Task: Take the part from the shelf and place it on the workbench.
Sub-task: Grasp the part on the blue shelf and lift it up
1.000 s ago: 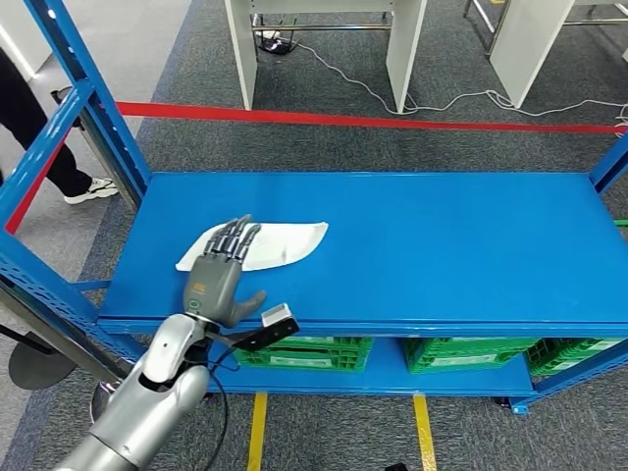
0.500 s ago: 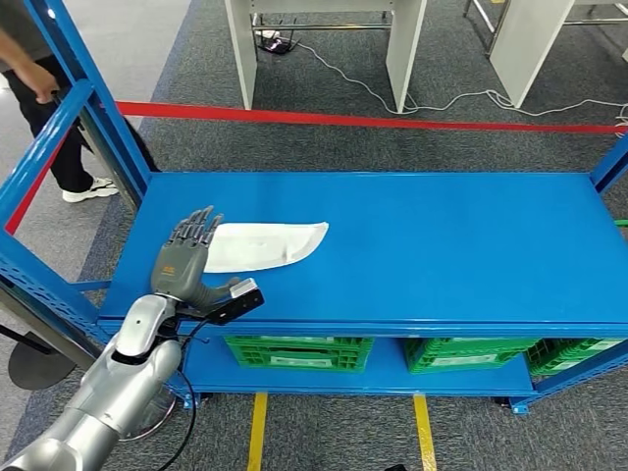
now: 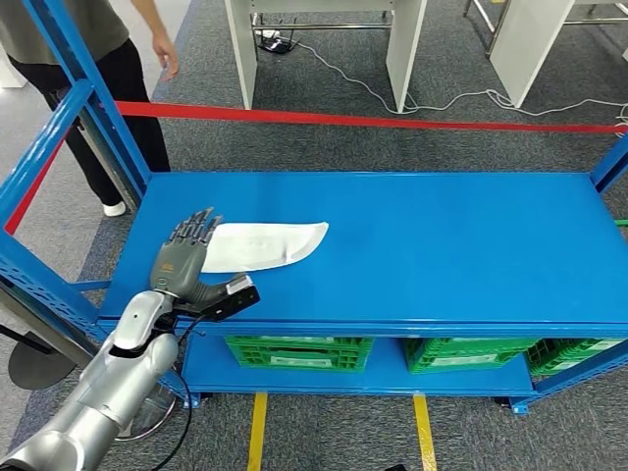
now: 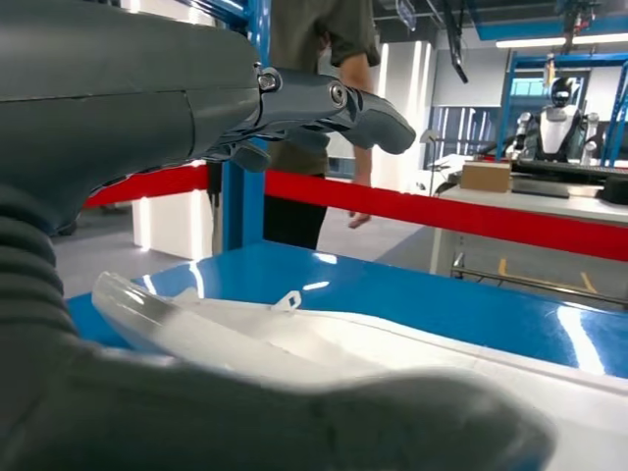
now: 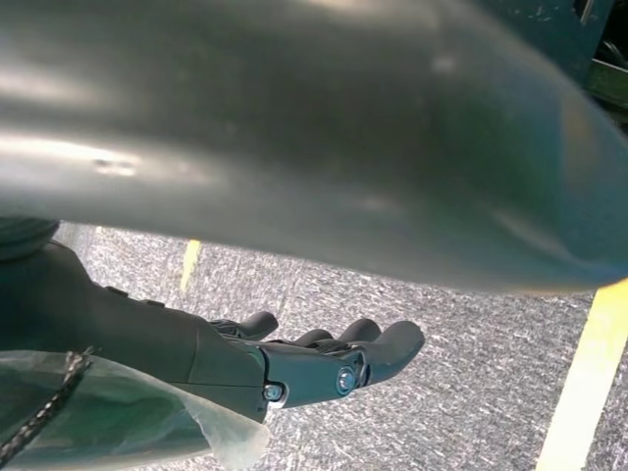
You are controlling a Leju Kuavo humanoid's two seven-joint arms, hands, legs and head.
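Note:
The part [image 3: 268,245] is a long, flat white piece lying on the left half of the blue shelf's top deck [image 3: 444,245]. My left hand [image 3: 182,263] sits at the part's left end, fingers spread over that end and thumb stretched along the shelf in front of it. In the left wrist view the part [image 4: 244,339] lies between the fingers [image 4: 326,103] above and the thumb below, with a gap to the fingers; it is not gripped. My right hand [image 5: 296,363] hangs over the grey floor, fingers straight and holding nothing.
A person [image 3: 111,59] walks behind the shelf's left upright. Green crates [image 3: 303,353] fill the lower deck. Red tape [image 3: 370,121] is strung above the floor beyond the shelf, and white bench legs [image 3: 244,49] stand further back. The right of the deck is bare.
My left hand slid left from the part's middle-left to its left end, then stayed put. The part has not moved. The person has moved further into view at the upper left.

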